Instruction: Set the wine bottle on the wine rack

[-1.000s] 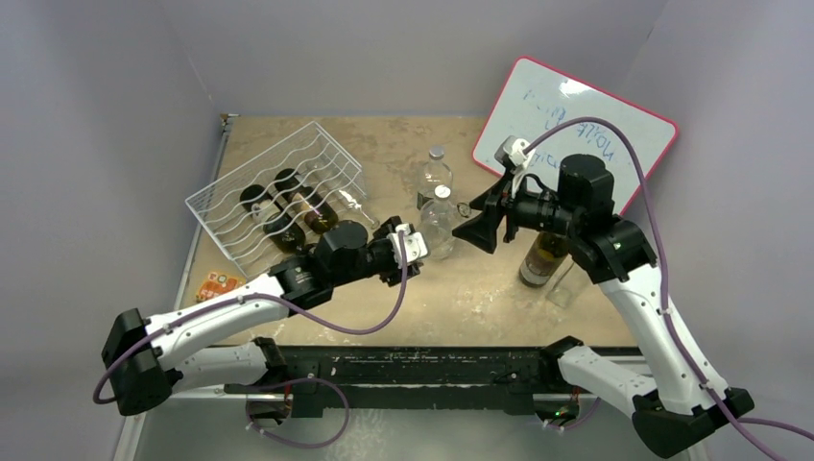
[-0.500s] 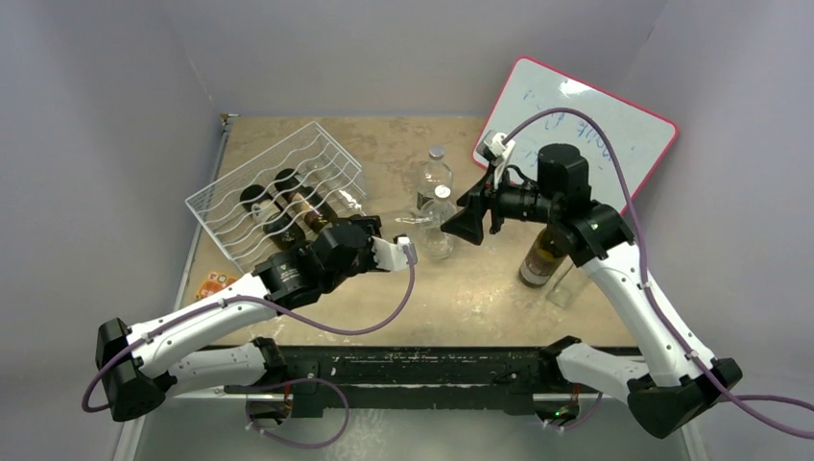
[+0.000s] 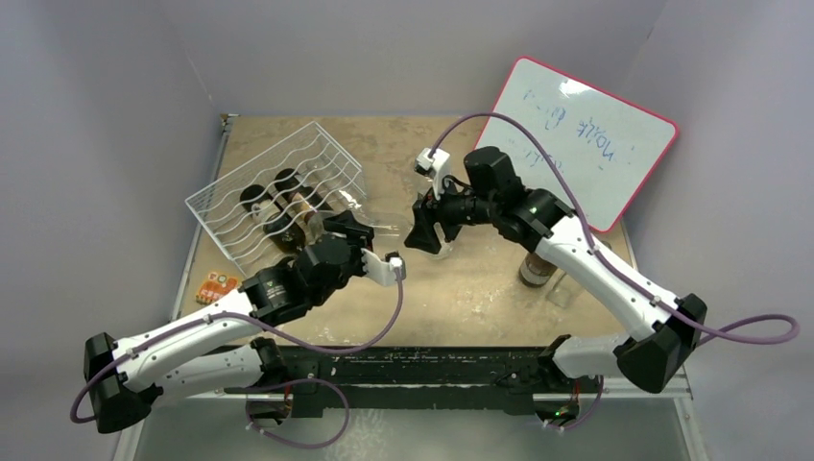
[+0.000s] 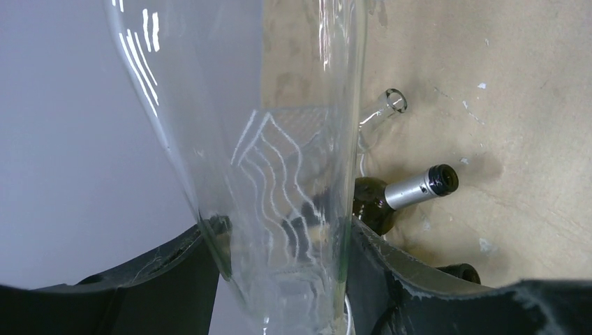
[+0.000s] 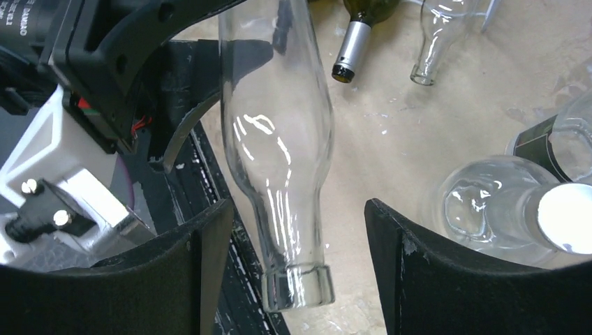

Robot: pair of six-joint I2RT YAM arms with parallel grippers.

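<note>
Your left arm reaches forward, the left gripper (image 4: 279, 237) clamped on the clear wine bottle (image 5: 276, 139). Your right arm bends across, the right gripper (image 5: 293, 216) wide open around the neck. The wine rack (image 3: 230, 226) stands beyond, far left

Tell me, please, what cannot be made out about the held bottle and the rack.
Left wrist: the top edge cuts off the clear bottle in the left gripper; things behind it show warped through glass.
Right wrist: the top edge cuts off the bottle's base.
Top view: the left arm covers part of the wine rack's near edge; the whiteboard's writing is too small.
</note>
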